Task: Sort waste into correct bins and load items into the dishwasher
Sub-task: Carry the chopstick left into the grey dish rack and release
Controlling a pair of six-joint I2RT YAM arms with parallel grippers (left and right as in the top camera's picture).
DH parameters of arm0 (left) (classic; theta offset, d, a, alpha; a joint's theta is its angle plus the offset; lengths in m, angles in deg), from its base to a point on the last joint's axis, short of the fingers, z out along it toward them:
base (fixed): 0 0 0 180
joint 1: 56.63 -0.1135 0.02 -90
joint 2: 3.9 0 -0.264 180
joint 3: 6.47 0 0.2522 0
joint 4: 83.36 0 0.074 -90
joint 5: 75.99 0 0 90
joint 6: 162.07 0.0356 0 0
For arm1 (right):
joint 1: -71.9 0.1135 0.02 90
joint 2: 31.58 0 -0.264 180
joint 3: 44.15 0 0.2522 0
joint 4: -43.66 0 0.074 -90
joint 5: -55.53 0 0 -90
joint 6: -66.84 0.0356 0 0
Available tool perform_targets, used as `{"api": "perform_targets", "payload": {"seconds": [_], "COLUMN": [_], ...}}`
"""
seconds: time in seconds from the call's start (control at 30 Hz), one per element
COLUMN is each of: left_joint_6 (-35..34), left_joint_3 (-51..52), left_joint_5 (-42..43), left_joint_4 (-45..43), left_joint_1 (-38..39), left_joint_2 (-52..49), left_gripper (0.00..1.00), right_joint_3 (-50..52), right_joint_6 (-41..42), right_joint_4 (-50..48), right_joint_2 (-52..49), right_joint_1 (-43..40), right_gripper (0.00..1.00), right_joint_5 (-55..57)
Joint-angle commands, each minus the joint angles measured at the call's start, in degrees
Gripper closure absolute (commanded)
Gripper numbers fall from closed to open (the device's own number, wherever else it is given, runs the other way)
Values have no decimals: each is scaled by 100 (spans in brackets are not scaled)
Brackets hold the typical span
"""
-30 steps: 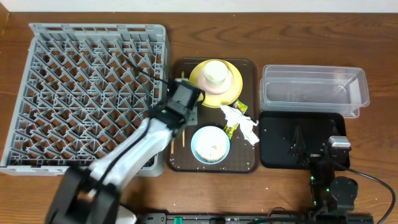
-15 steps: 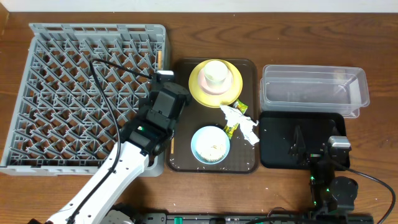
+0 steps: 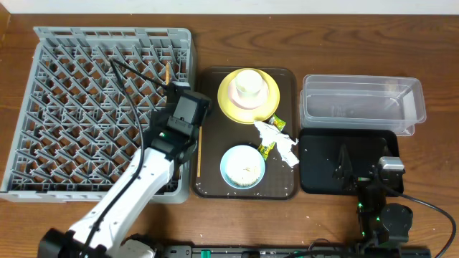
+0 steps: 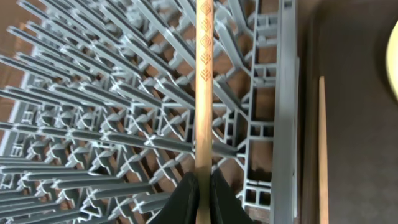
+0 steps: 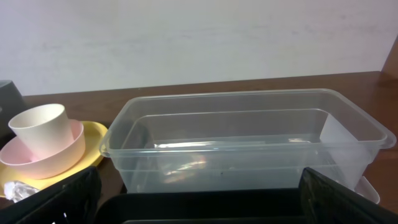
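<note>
One thin wooden chopstick (image 4: pixel 204 93) is clamped in the left gripper (image 4: pixel 199 186) above the square grey plastic peg rack (image 3: pixel 86 107), probably to drop between pegs.

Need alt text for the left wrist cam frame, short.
The left gripper pinches a patterned wooden chopstick at bottom centre, the stick running straight up the frame over the pegs of the grey dish rack. To the right, past the rack's wall, a second chopstick lies on the dark-brown serving tray, with the yellow plate edge at top right.
</note>
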Motion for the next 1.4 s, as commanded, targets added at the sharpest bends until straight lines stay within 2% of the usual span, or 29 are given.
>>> {"api": "perform_targets", "payload": {"seconds": [0.0,0.33,0.5,0.77,0.8,0.87,1.13,1.37], "left_joint_6": [48,42,24,24,24,24,-136,-269], "left_joint_3": [22,22,22,22,22,22,4,-4], "left_joint_5": [160,310,654,651,651,651,713,2221], "left_joint_4": [55,146,229,254,254,254,260,535], "left_joint_1": [-35,-35,-35,-153,-177,-234,-302,-302], "left_joint_2": [-210,-431,-437,-437,-437,-437,-343,540], "left_gripper": [92,92,92,91,86,64,62,62], "right_joint_3": [7,7,7,7,7,7,7,7], "right_joint_6": [44,44,44,44,44,44,44,44], "right_joint_4": [24,24,24,24,24,24,24,24], "right_joint_2": [31,31,31,31,31,31,31,31], "right_joint_1": [59,59,59,59,59,59,59,59], "right_gripper": [1,1,1,1,1,1,1,1], "right_joint_5": [35,35,35,35,35,35,35,35]}}
